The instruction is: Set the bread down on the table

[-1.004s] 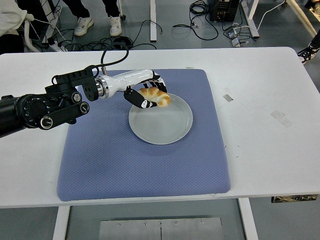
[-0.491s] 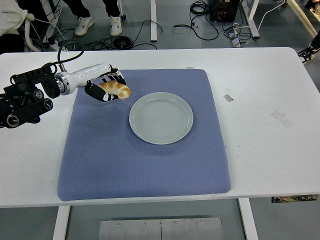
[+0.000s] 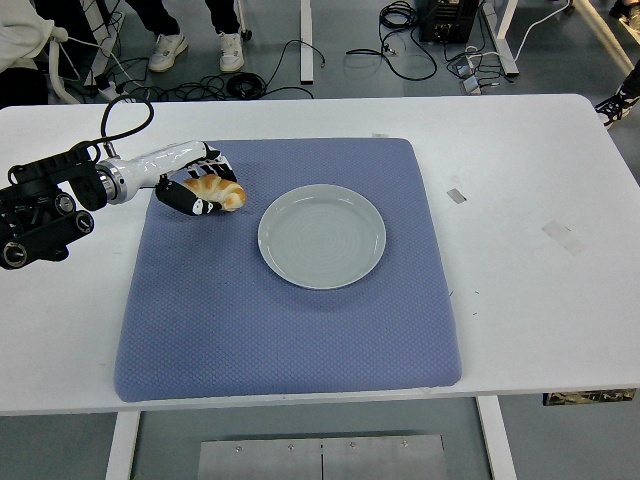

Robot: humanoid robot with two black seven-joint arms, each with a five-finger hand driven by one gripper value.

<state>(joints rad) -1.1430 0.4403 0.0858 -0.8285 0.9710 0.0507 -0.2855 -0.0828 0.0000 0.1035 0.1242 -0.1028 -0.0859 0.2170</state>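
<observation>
Black fingers of our left robot hand are curled around the bread, a golden croissant-shaped piece, so we're holding it, not released. We have it low over the back-left part of the blue mat, left of the grey plate and apart from it; can't tell from this view whether the bread touches the mat or hangs just above. Left arm comes in from the left edge, white forearm shell, black joint housings, a cable looping off the back. Right arm isn't in view. Progress, our read: the plate is bare, so the lift-off part looks done; what's left is setting the bread down and opening the fingers. Open question is where "on the table" counts, since we're over the mat and bare white table starts just to the left of the hand. If bare table is wanted, we need a short move further left before release. Surface: mat is quilted, lies flat and square, covers the middle of the table; a few bits of tape on the right side. Room: grey floor behind, tangle of black cables, table legs, a person's shoes at the top edge.
</observation>
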